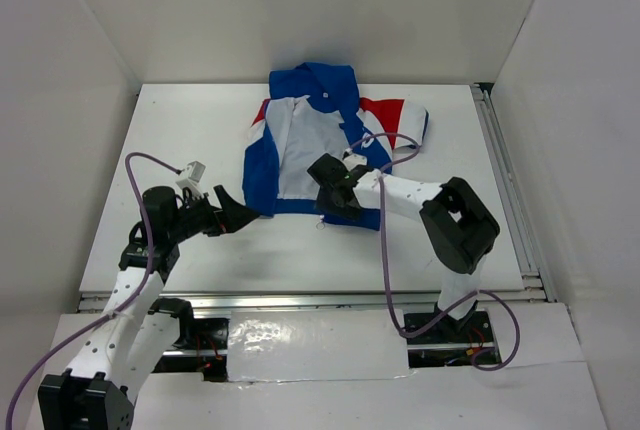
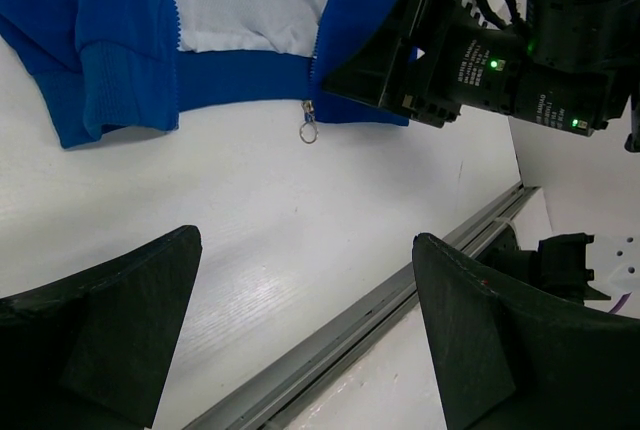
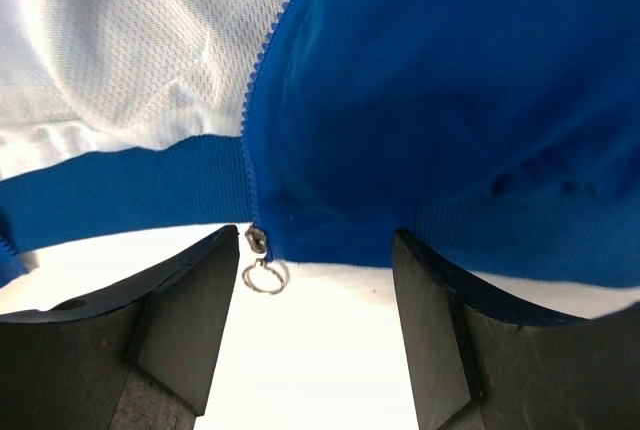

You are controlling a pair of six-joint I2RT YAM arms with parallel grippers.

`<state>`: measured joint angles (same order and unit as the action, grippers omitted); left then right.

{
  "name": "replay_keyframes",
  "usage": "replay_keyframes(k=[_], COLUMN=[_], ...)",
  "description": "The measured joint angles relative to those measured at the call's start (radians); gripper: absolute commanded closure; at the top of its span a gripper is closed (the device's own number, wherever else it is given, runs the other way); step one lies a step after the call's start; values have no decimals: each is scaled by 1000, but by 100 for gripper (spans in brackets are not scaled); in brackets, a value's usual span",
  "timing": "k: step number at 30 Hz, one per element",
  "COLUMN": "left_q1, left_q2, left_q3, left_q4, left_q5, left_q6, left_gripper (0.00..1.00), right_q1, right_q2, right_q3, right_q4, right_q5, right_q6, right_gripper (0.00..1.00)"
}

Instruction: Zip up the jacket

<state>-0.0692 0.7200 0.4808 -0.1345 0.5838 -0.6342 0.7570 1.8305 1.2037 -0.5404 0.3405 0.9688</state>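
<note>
The blue jacket (image 1: 300, 140) lies open on the white table, its pale lining (image 1: 305, 145) showing and red-and-white sleeves spread to both sides. Its zipper slider with a small metal ring (image 3: 263, 272) sits at the bottom hem; the ring also shows in the left wrist view (image 2: 308, 131). My right gripper (image 1: 340, 202) is open over the hem's right half, the ring just inside its left finger (image 3: 190, 310). My left gripper (image 1: 238, 218) is open and empty just left of the hem's left corner (image 2: 110, 100).
A grey metal rail (image 2: 380, 320) runs along the table's near edge. Purple cables (image 1: 385, 250) loop from both arms. White walls enclose the table on three sides.
</note>
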Motion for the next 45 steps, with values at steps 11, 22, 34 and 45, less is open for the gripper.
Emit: replay_keyframes(k=[11,22,34,45], left_q1=[0,-1,-1,-1], left_q2=[-16,-22,-29,-26], left_q3=[0,0,0,0], left_q4=[0,-1,-8,-9], left_q5=[2,2,2,-4], left_q6=[0,0,1,1], left_gripper=[1,1,1,1], right_q1=[18,18,6,3], right_q2=[4,27,73,44], right_q3=[18,32,51,-9], right_q4=[-43,-56,-45,37], right_q5=[50,66,56,54], right_q6=[38,42,33,-16], right_gripper=[33,32,38,75])
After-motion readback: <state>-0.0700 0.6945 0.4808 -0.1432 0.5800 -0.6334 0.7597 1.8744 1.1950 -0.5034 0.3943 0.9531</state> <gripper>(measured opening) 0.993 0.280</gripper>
